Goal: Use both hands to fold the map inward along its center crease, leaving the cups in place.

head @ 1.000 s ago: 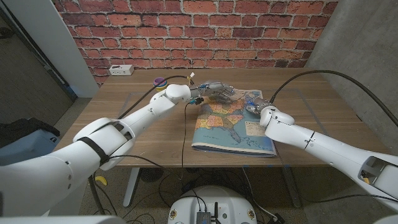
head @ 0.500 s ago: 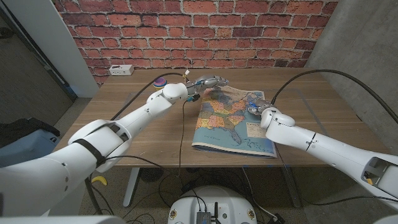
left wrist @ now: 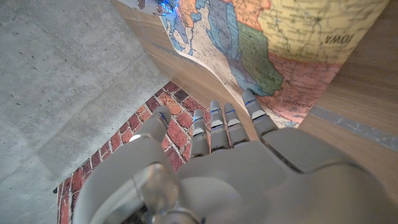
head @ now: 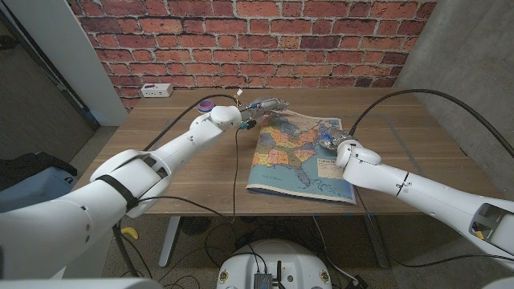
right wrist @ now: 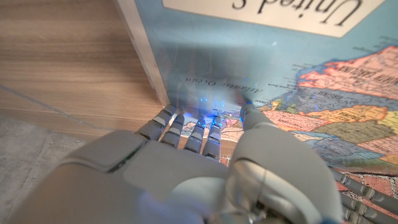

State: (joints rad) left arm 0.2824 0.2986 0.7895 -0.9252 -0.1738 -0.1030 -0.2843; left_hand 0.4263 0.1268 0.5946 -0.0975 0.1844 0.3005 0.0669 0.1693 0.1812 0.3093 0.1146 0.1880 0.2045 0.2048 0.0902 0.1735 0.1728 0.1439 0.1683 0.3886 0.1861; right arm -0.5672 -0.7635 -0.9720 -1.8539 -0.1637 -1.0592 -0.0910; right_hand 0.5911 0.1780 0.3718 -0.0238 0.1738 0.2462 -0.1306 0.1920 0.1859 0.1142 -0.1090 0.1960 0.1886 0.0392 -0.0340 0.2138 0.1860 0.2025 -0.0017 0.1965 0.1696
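The map lies folded in half on the wooden table, its long edge running toward the brick wall. Over the last second the left hand has moved from the map's far-left part and drawn back to its far-left corner; its fingers now extend side by side, holding nothing, just off the paper. The right hand stays at the map's right edge, fingers curled down together onto the sheet; whether they pinch it cannot be told. A purple-topped cup stands left of the map. The fold appears already made.
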